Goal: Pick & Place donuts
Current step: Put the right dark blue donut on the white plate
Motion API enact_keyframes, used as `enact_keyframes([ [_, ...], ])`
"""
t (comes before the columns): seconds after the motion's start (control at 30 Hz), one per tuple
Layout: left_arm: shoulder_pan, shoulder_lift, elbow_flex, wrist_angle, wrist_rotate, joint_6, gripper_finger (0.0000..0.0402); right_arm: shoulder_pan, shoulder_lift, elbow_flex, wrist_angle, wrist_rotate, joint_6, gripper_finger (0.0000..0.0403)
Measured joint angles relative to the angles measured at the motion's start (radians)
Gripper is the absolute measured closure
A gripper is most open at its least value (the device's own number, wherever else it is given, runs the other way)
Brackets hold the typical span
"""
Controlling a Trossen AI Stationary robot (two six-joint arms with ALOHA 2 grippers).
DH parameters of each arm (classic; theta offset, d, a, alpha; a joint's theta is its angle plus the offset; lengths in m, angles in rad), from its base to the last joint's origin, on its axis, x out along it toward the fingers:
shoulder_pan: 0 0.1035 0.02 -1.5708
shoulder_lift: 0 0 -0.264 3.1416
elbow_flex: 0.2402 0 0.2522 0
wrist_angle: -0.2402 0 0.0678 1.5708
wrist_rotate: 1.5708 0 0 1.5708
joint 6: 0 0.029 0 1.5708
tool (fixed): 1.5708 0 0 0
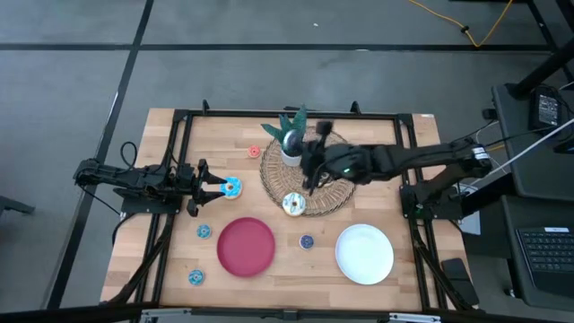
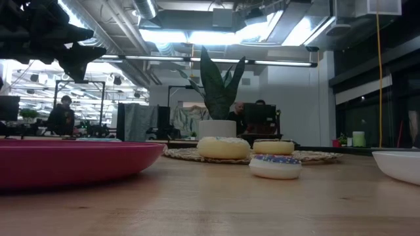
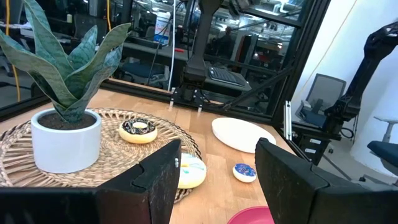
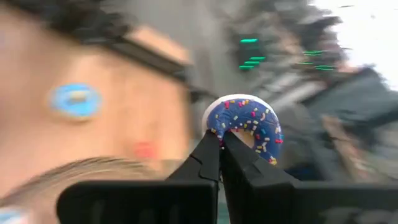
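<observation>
Donut (image 4: pixel 247 124), blue with sprinkles, sits pinched by its rim in our right gripper (image 4: pixel 221 142), raised over the mat (image 1: pixel 334 199). We judge it light, stiff, a bit slick. Left gripper (image 1: pixel 213 187) half-open beside a light-blue donut (image 1: pixel 232 187).

Two dark, slender jointed arms with black cabling, each ending in blocky matte-black fingers (image 3: pixel 155 186) with squared tips.
</observation>
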Motion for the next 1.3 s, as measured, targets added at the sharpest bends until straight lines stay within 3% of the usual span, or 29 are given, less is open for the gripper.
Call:
enact_keyframes([
  [0.17,0.000,0.000,0.000,0.000,0.000,0.000,0.0203,-0.009,0.068,0.000,-0.090,-0.225,0.121,0.0396],
  [0.37,0.000,0.000,0.000,0.000,0.000,0.000,0.0203,-0.002,0.139,0.000,-0.151,-0.363,0.294,0.0396],
  [0.73,0.000,0.000,0.000,0.000,0.000,0.000,0.0203,0.066,0.214,-0.011,-0.168,-0.368,0.754,0.0395],
  [1.3,0.000,0.000,0.000,0.000,0.000,0.000,0.0203,0.216,0.225,-0.227,-0.221,-0.398,1.396,0.0394],
])
